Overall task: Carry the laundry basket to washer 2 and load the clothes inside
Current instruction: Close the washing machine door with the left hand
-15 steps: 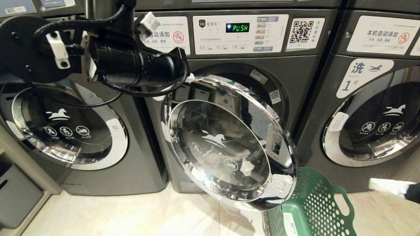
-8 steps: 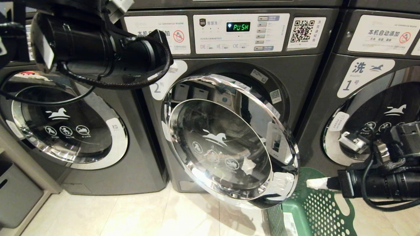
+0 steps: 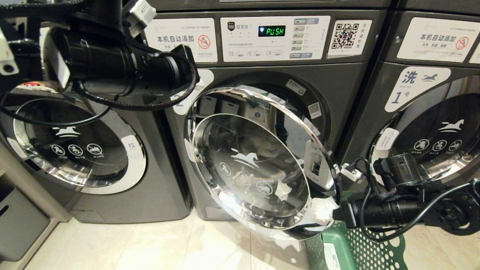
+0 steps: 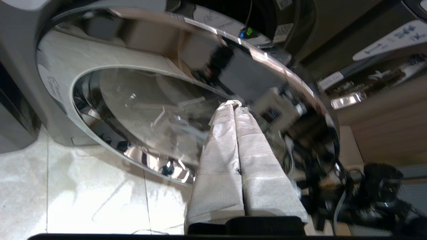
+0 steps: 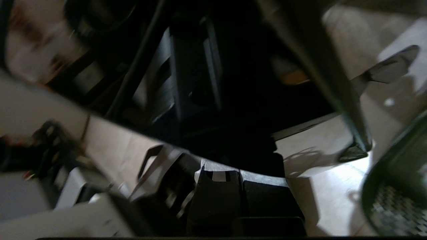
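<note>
Careful, your closed right gripper (image 3: 323,212) presses the door (image 3: 258,165) rim; it may slip and strike the basket (image 3: 360,247).

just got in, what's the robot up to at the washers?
It is working on the door of the middle washer, marked 2, which stands partly open. The right gripper, shut, is at the door's lower edge, reaching in from the right. The left arm is raised at the upper left; its gripper, also shut, points at the door's glass. The green laundry basket sits on the floor just right of the door. No clothes show in the part of it that is in view.
</note>
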`<state>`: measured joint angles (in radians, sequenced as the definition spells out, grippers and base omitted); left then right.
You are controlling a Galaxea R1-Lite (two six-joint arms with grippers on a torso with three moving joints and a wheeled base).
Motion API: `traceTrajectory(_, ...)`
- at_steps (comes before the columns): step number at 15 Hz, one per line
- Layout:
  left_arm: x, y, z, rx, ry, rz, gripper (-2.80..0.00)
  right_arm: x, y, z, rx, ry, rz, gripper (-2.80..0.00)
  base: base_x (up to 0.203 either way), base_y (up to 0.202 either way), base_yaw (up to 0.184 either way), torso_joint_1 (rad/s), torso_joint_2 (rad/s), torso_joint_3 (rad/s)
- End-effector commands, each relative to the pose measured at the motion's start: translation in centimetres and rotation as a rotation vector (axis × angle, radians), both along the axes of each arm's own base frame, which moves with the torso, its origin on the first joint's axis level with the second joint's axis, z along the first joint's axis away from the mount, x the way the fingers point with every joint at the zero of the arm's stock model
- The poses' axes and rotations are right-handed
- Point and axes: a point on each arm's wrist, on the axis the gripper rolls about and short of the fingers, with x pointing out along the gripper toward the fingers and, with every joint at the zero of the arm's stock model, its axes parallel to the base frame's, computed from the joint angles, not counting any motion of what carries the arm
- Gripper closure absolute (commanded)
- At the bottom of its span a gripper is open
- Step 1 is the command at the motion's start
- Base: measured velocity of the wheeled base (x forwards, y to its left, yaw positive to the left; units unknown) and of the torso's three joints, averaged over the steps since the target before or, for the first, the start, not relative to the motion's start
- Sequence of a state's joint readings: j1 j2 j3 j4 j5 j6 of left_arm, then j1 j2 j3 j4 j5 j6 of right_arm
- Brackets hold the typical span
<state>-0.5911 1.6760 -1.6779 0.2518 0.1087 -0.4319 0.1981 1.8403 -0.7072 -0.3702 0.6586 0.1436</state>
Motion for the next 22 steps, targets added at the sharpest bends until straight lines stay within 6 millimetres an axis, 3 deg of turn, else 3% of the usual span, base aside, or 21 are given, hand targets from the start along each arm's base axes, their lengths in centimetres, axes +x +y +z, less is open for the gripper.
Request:
traceTrajectory(1, 0.3, -0.2, -0.3, 0.004, 0.01, 0.0, 0.0, 1.8, 0.4, -2.1, -0.021, -0.045, -0.03, 0.0, 0.0, 0.0, 0.0, 0.0, 0.0, 0.0)
traceTrajectory(9, -1.1, 0.6, 0.6, -0.007, -0.008, 0.0, 0.0, 5.1, -0.1, -2.2, -0.111, -0.306, -0.284, 0.0, 0.0, 0.0, 0.0, 0.0, 0.0, 0.0)
traceTrajectory(14, -1.5, 0.8, 0.5, 0.0, 0.0, -0.001, 0.0, 6.1, -3.0, 0.7, -0.133, -0.409, -0.413, 0.0, 0.0, 0.0, 0.0, 0.0, 0.0, 0.0)
traceTrajectory(17, -1.2, 0.6, 0.0, 0.011, 0.014, 0.001, 0.0, 6.2, -4.7, 1.3, -0.14, -0.428, -0.464, 0.0, 0.0, 0.0, 0.0, 0.0, 0.0, 0.0)
traceTrajectory(22, -1.2, 0.6, -0.3, 0.021, 0.021, 0.0, 0.0, 7.0, -5.0, 1.4, -0.127, -0.437, -0.466, 0.0, 0.0, 0.0, 0.0, 0.0, 0.0, 0.0)
